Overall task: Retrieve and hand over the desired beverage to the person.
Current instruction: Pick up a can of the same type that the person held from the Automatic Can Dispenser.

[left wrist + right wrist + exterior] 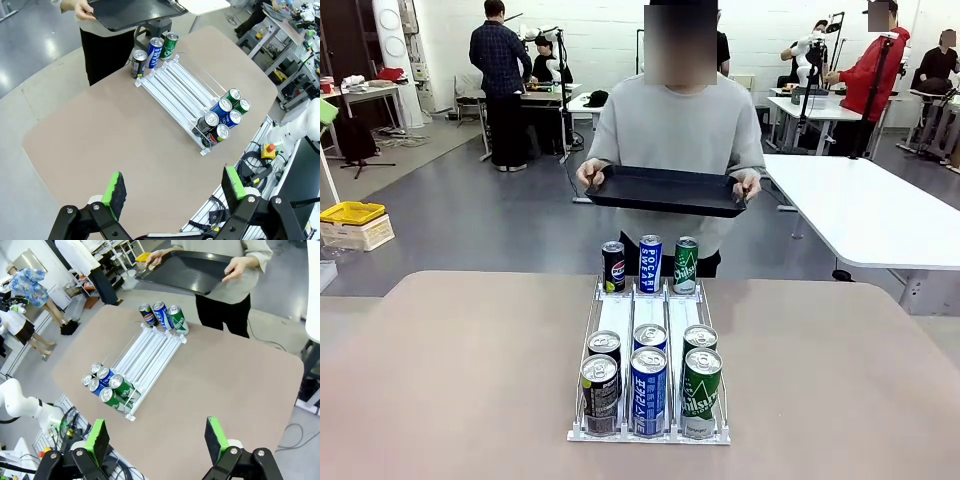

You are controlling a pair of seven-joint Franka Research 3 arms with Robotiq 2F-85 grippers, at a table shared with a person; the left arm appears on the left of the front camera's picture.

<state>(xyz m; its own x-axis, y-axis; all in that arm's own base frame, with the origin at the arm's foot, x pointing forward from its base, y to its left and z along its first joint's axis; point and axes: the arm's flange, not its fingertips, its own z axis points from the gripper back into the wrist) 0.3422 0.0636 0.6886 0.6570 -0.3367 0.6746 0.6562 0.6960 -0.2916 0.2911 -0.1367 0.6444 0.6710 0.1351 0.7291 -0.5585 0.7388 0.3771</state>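
Note:
The person [680,130] stands at the far side of the table, holding a black tray [665,190] level in both hands. A clear three-lane rack [650,315] lies in the middle of the brown table [450,380]. At its far end stand a black can [613,267], a blue can [650,264] and a green can [686,265]. Several more cans [648,385] in the same colours crowd the near end. Nothing marks which beverage is desired. My left gripper [173,186] hangs open high over the table, as does my right gripper [157,435]; both are empty.
A white table [880,210] stands behind on the right, and a yellow bin [352,213] sits on a pale crate at left. Other people work at benches farther back. Bare tabletop lies on both sides of the rack.

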